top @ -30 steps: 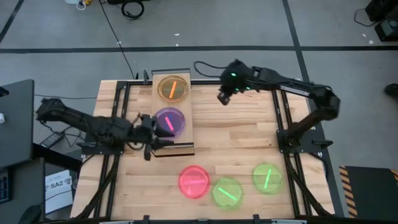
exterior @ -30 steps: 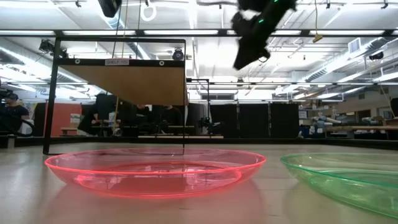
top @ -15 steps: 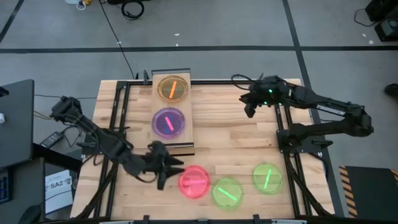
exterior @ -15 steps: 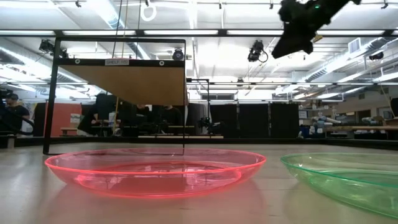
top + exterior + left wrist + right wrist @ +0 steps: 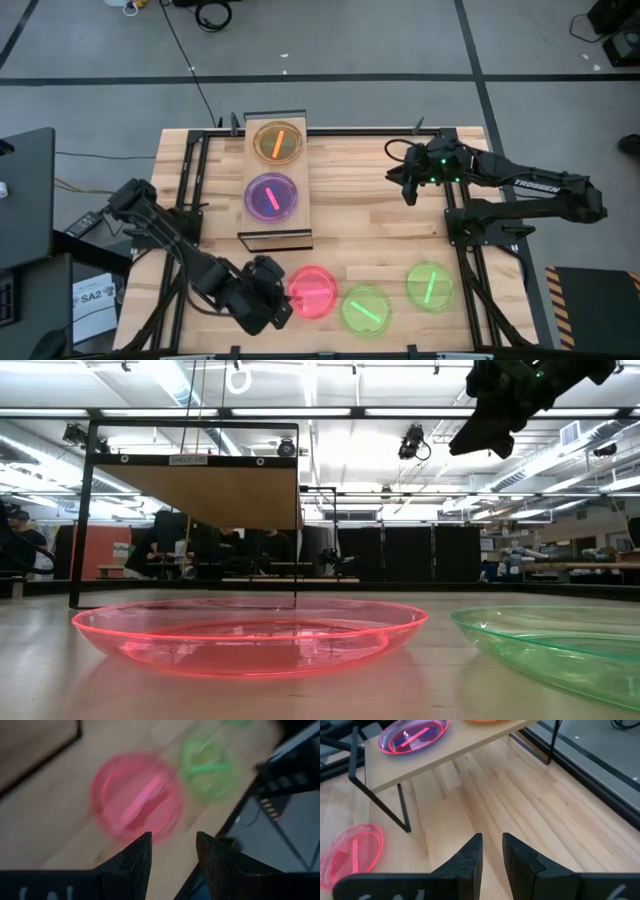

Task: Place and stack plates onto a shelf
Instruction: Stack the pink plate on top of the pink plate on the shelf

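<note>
Left gripper (image 5: 278, 305), dark fingers spread with nothing between them, is hovering just beside the near edge of the round translucent pink plastic plate (image 5: 312, 291) lying on the slatted wooden tabletop (image 5: 380, 215). In the left wrist view the left gripper (image 5: 172, 855) is pointing at this pink plate (image 5: 136, 796), and a green plate (image 5: 205, 767) is lying close behind it.

Right gripper (image 5: 409, 187) is hanging in the air above bare tabletop, well apart from every plate, its fingers set close with only a thin gap and holding nothing; in the right wrist view that gap (image 5: 492, 855) is showing bare boards.

The shelf (image 5: 276, 178), a long narrow light-wood board on a dark frame, is carrying 2 plates: an orange one (image 5: 278, 142) at the far end and a purple-pink one (image 5: 271, 196) at the near end. 3 plates are lying on the tabletop: the pink one, a green one (image 5: 365, 309) just beside it, and a second green one (image 5: 430, 285) near that.

Probable hazards:
- The pink plate is shallow and lying flat, so a gripper closing too high is likely to skate over the rim or push it along the boards.
- A push toward the right is likely to knock it into the neighbouring green plate.
- With both shelf positions taken, the next plate has to be stacked; an off-centre release could leave it tilted or slide it off the narrow board.
- A low carrying path could strike the dark frame.
</note>
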`<action>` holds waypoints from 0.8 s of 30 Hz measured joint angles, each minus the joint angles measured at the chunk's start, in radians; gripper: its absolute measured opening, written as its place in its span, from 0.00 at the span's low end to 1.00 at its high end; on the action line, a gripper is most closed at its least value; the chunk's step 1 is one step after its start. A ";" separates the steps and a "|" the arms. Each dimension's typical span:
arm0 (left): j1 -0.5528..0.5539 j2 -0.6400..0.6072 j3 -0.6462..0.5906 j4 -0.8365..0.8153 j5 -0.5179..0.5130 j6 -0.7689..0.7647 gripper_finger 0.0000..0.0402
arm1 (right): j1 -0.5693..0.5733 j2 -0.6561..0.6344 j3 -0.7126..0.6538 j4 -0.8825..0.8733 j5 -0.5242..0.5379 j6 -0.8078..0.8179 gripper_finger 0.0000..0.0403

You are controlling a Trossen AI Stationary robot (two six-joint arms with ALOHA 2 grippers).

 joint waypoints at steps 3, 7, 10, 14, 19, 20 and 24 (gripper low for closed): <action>0.000 0.031 -0.017 -0.042 0.079 -0.089 0.40 | 0.008 0.003 -0.007 0.004 0.000 -0.001 0.20; 0.003 0.070 -0.032 -0.076 0.131 -0.160 0.40 | 0.009 0.003 -0.007 0.008 0.000 -0.002 0.20; 0.005 0.102 -0.036 -0.077 0.139 -0.167 0.40 | 0.009 0.003 -0.007 0.017 0.000 -0.003 0.20; 0.010 0.142 -0.036 -0.075 0.142 -0.168 0.40 | 0.009 0.003 -0.007 0.022 0.001 -0.003 0.20; 0.032 0.192 -0.036 -0.073 0.149 -0.168 0.40 | 0.009 0.003 -0.007 0.022 0.001 -0.003 0.20; 0.038 0.202 -0.036 -0.070 0.149 -0.168 0.40 | 0.009 0.003 -0.007 0.022 0.001 -0.003 0.20; 0.068 0.240 -0.036 -0.070 0.150 -0.168 0.40 | 0.009 0.003 -0.007 0.022 0.001 -0.003 0.20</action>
